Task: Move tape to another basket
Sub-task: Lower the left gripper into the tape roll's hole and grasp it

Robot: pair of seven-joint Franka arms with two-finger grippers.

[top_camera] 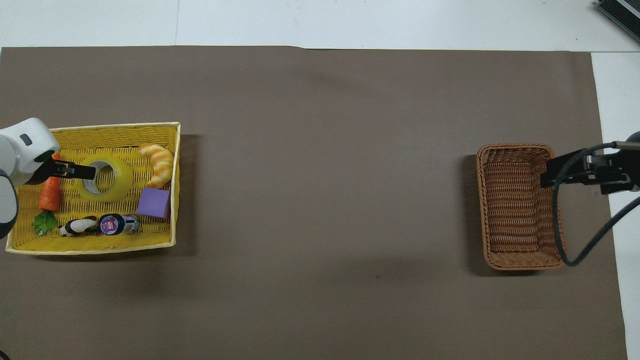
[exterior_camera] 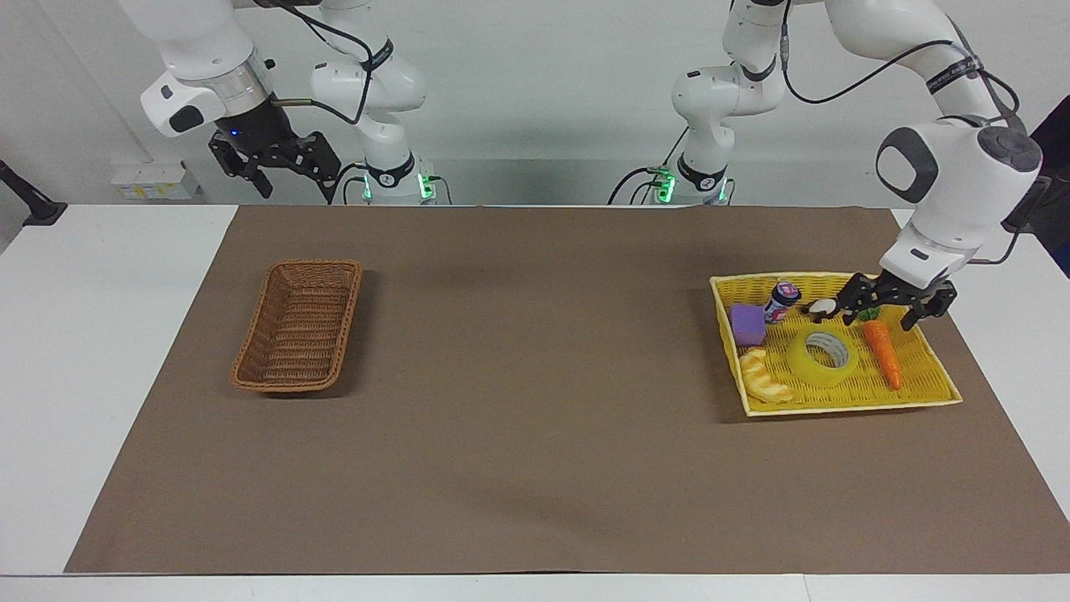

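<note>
While the left claw (exterior_camera: 889, 304), fingers spread, hangs over the yellow tray (exterior_camera: 936, 393) at the tape's (exterior_camera: 822, 357) one o'clock (facing view), centre it across the ring's wall before descending; right claw (exterior_camera: 276, 164) waits.

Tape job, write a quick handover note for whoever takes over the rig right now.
Left gripper: jaws open, empty, over the yellow tray, above the carrot top, beside the tape.
Right gripper: jaws open, empty, waiting up at the right arm's end of the table.
Tape: lying flat in the yellow tray, not gripped.
Wicker basket: empty, at the right arm's end.
Done: nothing moved yet.
Left: grip the tape, lift it, carry it over and put it in the wicker basket.
</note>
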